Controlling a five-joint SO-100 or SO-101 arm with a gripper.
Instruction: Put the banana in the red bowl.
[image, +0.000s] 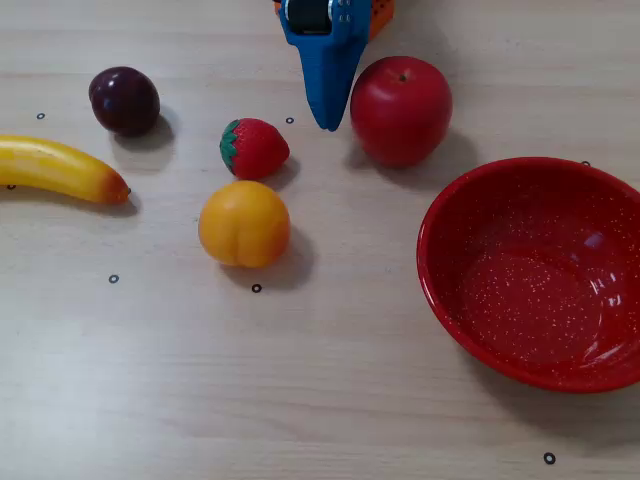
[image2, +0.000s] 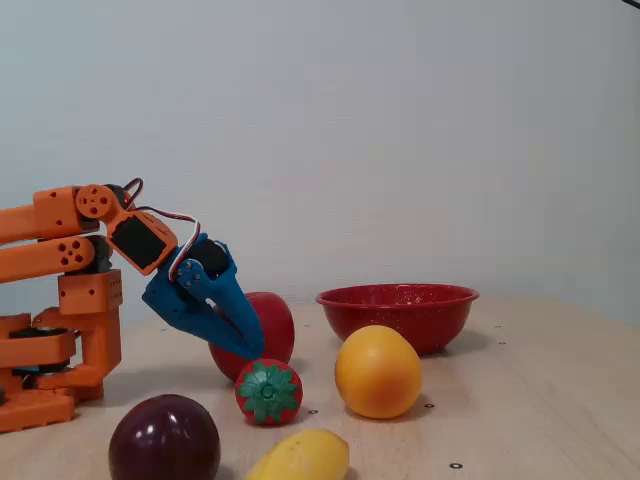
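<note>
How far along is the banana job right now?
Nothing is done yet: the banana lies on the table at the left of the top-down fixed view, and the red bowl is empty. The gripper holds nothing, hanging between strawberry and apple. Reaching, grasping and placing all remain.

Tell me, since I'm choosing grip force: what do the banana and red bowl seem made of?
The banana looks like glossy moulded plastic, with smooth, even yellow and soft highlights. The red bowl looks like enamelled metal or hard plastic: shiny, white-speckled, with sharp reflections.
</note>
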